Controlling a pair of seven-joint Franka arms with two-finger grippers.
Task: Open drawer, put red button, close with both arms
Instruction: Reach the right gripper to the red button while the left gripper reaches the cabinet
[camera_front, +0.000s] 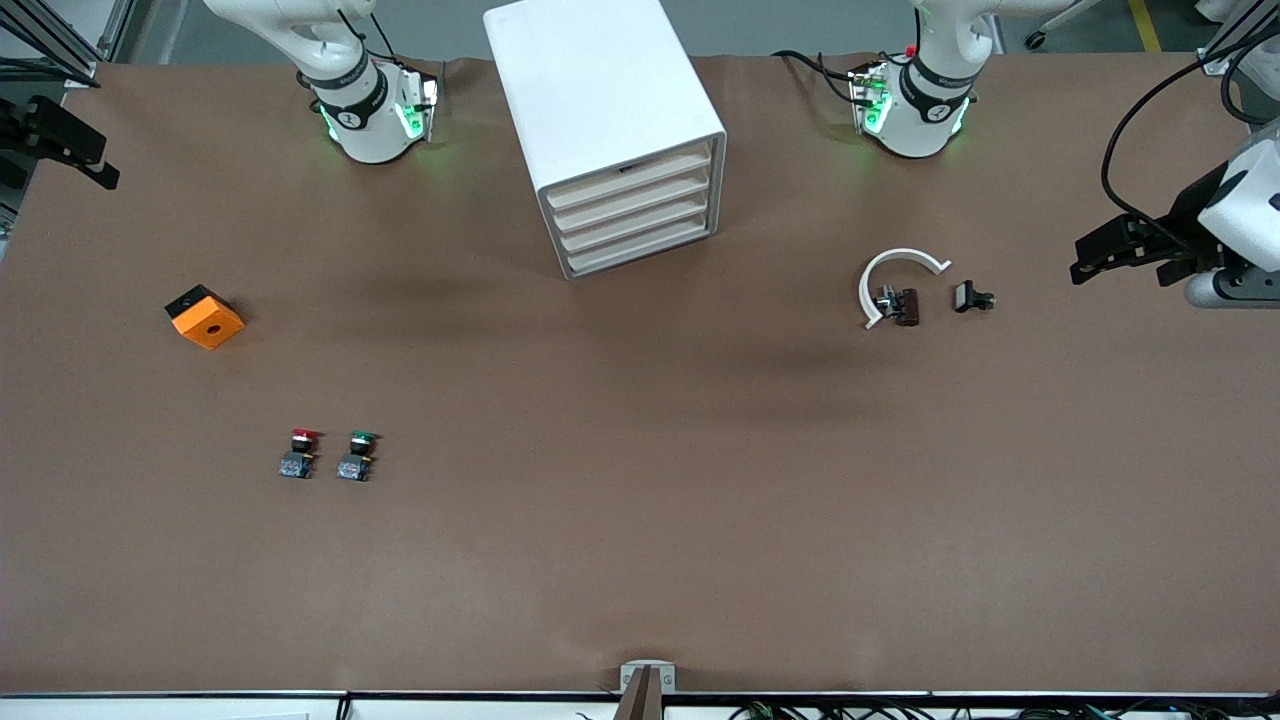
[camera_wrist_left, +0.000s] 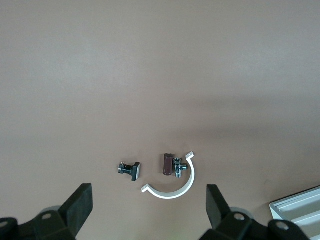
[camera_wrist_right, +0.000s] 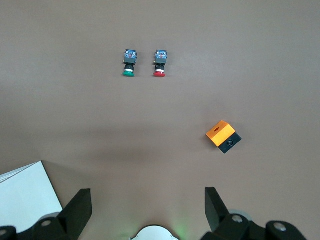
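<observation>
Both arms wait at the table's ends, and your drawer is closed.

Your left gripper (camera_wrist_left: 147, 207) hangs with fingers spread wide over the left arm's end of the table, near a white curved clip (camera_front: 895, 275). Your right gripper (camera_wrist_right: 147, 210) hangs fingers apart over the right arm's end. The drawer (camera_front: 628, 173) sits flush in the white cabinet (camera_front: 600, 90). The red button (camera_front: 298, 453) lies just beside the green button (camera_front: 357, 455), nearer the front camera than the orange block (camera_front: 205, 317).
</observation>
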